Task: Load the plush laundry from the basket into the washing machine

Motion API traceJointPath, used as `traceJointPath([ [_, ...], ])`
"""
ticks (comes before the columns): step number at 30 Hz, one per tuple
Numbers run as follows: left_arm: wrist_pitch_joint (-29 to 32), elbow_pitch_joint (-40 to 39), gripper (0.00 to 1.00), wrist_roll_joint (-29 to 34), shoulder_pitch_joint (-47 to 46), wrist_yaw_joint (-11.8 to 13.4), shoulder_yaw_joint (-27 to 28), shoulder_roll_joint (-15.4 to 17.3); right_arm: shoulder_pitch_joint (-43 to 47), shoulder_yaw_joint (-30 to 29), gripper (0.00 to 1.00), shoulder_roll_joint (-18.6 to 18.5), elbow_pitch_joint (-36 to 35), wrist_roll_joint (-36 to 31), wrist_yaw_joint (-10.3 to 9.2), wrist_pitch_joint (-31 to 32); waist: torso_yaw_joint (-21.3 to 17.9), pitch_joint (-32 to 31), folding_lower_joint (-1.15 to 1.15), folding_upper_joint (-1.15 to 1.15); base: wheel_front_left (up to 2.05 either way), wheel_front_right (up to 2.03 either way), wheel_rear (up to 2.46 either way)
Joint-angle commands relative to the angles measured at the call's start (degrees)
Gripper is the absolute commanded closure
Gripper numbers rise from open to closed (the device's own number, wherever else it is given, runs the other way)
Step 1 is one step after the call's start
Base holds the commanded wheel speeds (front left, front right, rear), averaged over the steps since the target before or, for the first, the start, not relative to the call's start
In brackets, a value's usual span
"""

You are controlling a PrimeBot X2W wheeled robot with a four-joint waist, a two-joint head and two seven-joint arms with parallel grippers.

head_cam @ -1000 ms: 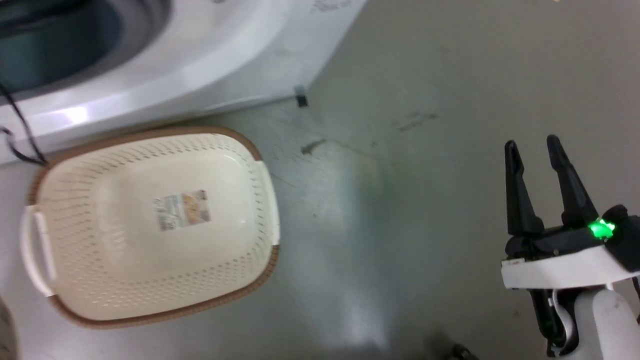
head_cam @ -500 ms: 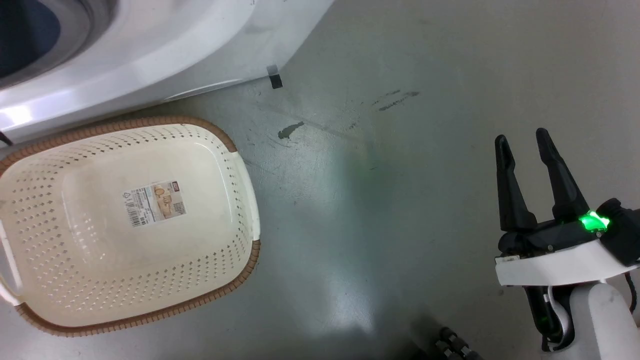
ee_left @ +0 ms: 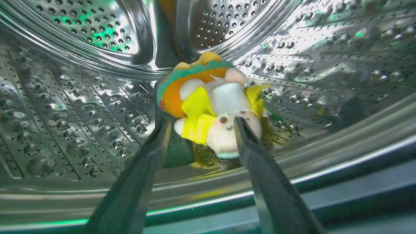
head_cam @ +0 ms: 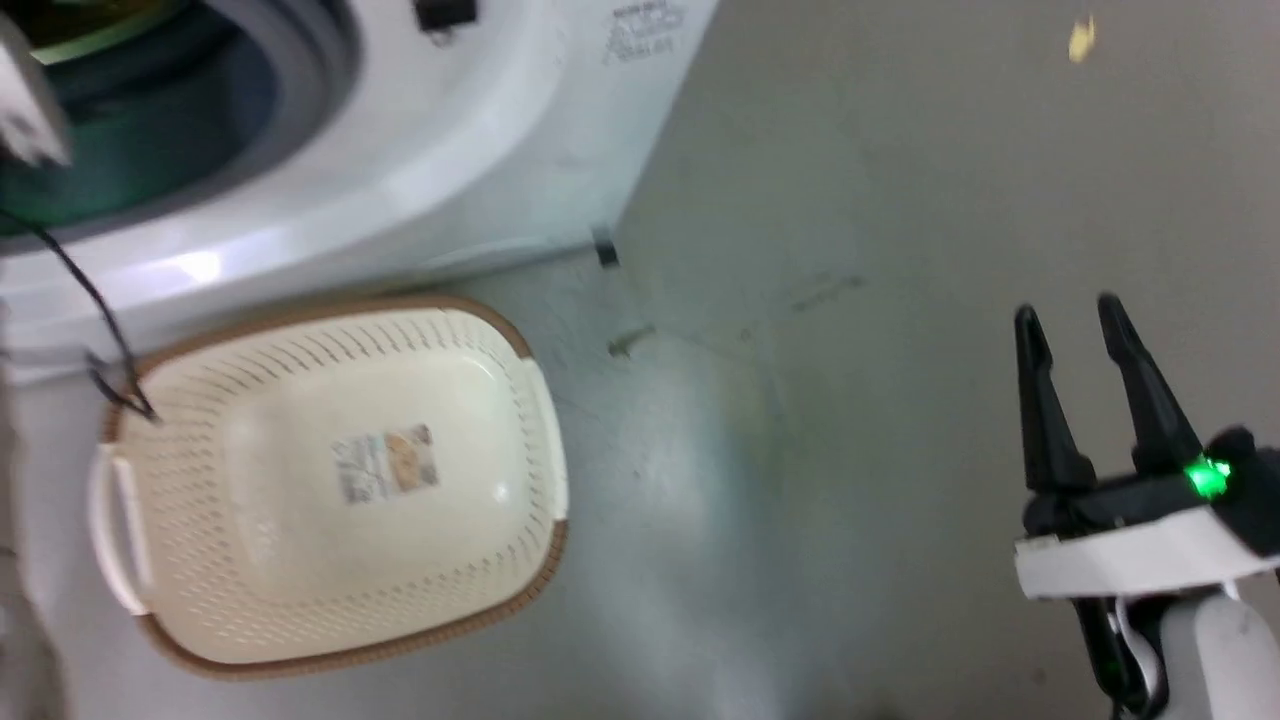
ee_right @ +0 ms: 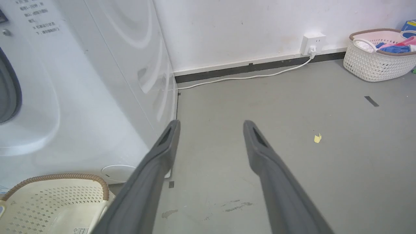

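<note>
The toy point(ee_left: 211, 97) lies in the drum point(ee_left: 81, 97), centre of the left wrist view, just past the left tool point(ee_left: 201, 123), whose fingers stand apart. The basket point(head_cam: 545, 560), lower left of the head view, holds only a sticker point(head_cam: 385, 465). Loading looks done, with only withdrawal left. The right tool point(head_cam: 1068, 310), lower right, is spread and holds nothing. The toy is soft, lumpy plush, the drum glossy perforated steel, the basket stiff perforated plastic.

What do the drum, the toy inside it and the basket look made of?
Drum: shiny perforated metal, likely steel; mirror-like reflections.
Toy: soft plush fabric; matte, stuffed shapes.
Basket: cream moulded plastic, smooth, with punched holes; its brown rim looks woven, material unclear.
</note>
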Motion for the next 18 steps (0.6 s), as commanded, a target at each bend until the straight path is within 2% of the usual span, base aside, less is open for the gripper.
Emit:
traceJointPath([
  [1, -3.3, 0.3, 0.00, -1.0, 2.9, 0.0, 0.4, -1.4, 1.3, -0.6, 0.00, -0.5, 0.0, -0.7, -0.05, -0.3, 3.2, -5.1, 0.00, 0.00, 0.00, 0.00, 0.00],
  [8, -18.8, -2.0, 0.00, -5.8, 15.4, 0.2, 2.3, -9.0, 5.6, -1.4, 0.00, -1.7, 0.3, -2.7, -0.05, -0.3, 7.9, -15.0, 0.00, 0.00, 0.00, 0.00, 0.00],
  [14, -21.6, -10.2, 0.00, -9.7, 29.3, -0.5, 3.6, -15.9, 8.6, -1.1, 0.00, -1.2, 0.5, -3.6, -0.05, -0.3, 10.6, -22.2, 0.00, 0.00, 0.00, 0.00, 0.00],
  [18, -21.7, -20.1, 0.00, -8.9, 39.3, -0.6, 3.8, -19.8, 10.2, -0.2, 0.00, -0.7, 0.2, -3.5, -0.05, -0.3, 12.0, -25.4, 0.00, 0.00, 0.00, 0.00, 0.00],
])
